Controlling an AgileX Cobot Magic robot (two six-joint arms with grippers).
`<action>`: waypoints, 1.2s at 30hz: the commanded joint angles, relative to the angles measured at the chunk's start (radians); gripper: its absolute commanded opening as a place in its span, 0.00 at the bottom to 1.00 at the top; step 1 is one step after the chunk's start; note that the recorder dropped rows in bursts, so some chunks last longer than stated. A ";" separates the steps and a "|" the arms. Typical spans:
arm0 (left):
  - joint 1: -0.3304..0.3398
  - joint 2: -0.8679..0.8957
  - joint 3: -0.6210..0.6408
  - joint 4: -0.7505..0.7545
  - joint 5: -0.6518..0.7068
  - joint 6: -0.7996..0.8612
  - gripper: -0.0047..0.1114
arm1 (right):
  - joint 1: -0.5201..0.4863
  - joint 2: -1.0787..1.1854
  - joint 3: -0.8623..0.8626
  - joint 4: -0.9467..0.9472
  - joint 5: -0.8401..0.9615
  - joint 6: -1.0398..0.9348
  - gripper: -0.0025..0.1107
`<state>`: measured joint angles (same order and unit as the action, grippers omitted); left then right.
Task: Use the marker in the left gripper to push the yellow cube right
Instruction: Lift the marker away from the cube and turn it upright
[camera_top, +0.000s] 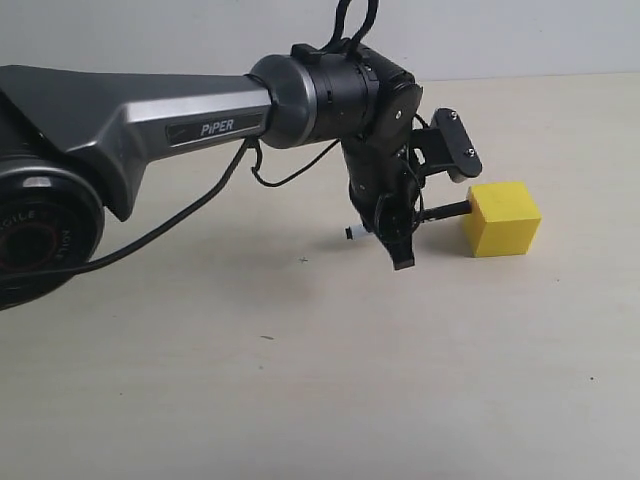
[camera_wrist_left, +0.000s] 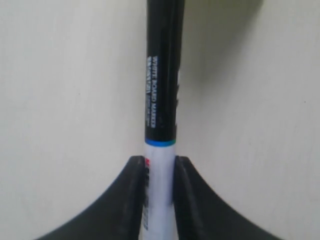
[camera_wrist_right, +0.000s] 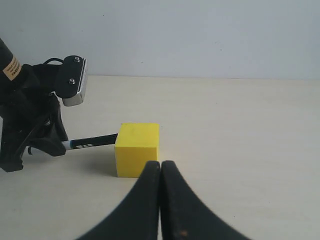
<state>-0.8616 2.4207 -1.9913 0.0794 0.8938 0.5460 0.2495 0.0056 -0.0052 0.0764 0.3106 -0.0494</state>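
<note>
left hand (camera_top: 397, 240) low, marker (camera_top: 445, 211) level, touching yellow cube (camera_top: 503, 220)

Tabletop (camera_top: 300, 400): a plain, matte, cream-coloured surface that fills most of the exterior view and runs back to a straight far edge. Wall (camera_top: 520, 35): pale grey-white and bare, rising directly behind that edge. Three small dark marks show on the tabletop: a tiny cross-shaped mark (camera_top: 303, 260) near the middle, a short dash (camera_top: 267, 337) nearer the camera, and a faint fleck (camera_top: 592, 379) towards the right side. A soft, diffuse shadow darkens the middle of the surface.
</note>
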 joint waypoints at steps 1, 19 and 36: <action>0.000 -0.004 -0.008 -0.004 0.039 0.001 0.04 | -0.005 -0.006 0.005 -0.001 -0.011 -0.001 0.02; 0.074 -0.107 -0.008 -0.016 0.223 -0.376 0.04 | -0.005 -0.006 0.005 -0.001 -0.011 -0.001 0.02; 0.074 -0.280 0.155 -0.046 0.327 -0.519 0.04 | -0.005 -0.006 0.005 -0.001 -0.011 -0.001 0.02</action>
<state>-0.7857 2.1865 -1.9116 0.0445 1.2155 0.0613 0.2495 0.0056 -0.0052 0.0764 0.3106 -0.0494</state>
